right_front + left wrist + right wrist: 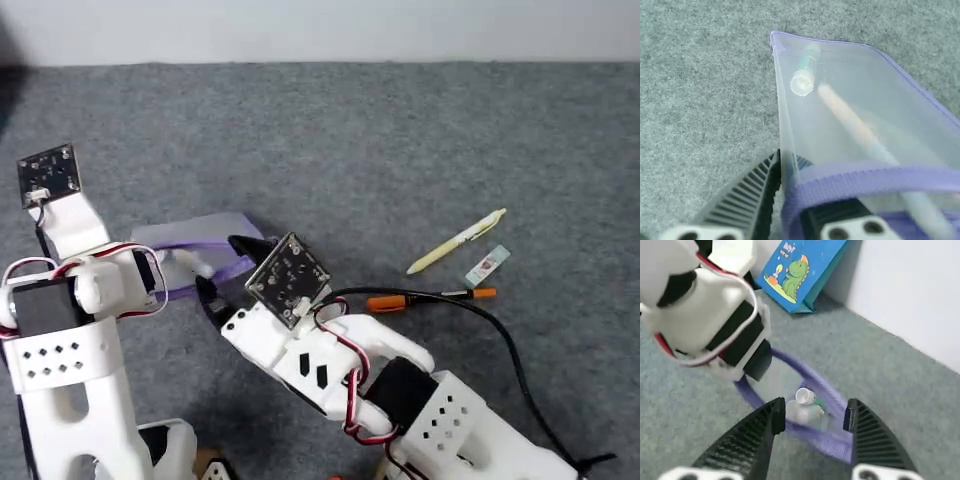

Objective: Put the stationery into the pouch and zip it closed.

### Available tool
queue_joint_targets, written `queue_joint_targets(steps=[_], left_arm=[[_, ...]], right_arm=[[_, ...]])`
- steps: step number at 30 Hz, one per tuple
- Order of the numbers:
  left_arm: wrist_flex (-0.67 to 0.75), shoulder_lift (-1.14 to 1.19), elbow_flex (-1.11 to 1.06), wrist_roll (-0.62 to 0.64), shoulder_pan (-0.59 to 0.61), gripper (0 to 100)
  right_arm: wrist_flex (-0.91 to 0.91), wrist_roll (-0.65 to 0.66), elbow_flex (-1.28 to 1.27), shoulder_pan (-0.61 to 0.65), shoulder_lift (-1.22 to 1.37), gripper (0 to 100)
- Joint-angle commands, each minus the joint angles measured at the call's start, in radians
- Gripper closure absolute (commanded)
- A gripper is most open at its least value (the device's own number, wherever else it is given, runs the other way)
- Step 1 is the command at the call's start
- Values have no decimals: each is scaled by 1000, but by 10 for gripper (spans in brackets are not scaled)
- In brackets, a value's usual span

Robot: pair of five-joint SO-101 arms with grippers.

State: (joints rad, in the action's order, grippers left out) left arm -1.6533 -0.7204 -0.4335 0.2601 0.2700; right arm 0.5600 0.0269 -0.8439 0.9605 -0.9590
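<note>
A translucent pouch (190, 235) with purple trim lies left of centre. My left gripper (790, 202) is shut on its trimmed edge, and the pouch (850, 110) holds a pen (860, 132) and a white-capped item (802, 82). My right gripper (225, 272) stands open at the pouch mouth. In the right wrist view its fingers (767, 425) straddle the purple rim (815, 380), with the white item (802, 407) between them inside. A yellow pen (457, 241), a small teal-and-white piece (488, 265) and an orange pen (430, 297) lie on the carpet to the right.
Grey carpet covers the table. A black cable (500, 340) runs from the right arm past the orange pen. A blue bag with a dinosaur picture (800, 275) leans against the white wall (910, 290) beyond the pouch.
</note>
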Motion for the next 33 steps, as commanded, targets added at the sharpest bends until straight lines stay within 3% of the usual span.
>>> queue_joint_targets(steps=[1, 6, 11, 16, 25, 33], left_arm=[[0, 0, 50, 8, -3, 987], [0, 0, 50, 8, -3, 987], [0, 0, 50, 8, 2, 987], [0, 0, 50, 8, 2, 987], [11, -2, 50, 8, 0, 987], [8, -6, 50, 6, 3, 987]], right_arm=[[71, 3, 104, -58, -27, 849], [229, 2, 117, -229, -59, 884], [476, -80, 112, -410, -48, 883], [665, 11, 86, -512, 36, 883], [713, 319, 89, -604, 251, 882], [714, 391, 124, -628, 490, 882]])
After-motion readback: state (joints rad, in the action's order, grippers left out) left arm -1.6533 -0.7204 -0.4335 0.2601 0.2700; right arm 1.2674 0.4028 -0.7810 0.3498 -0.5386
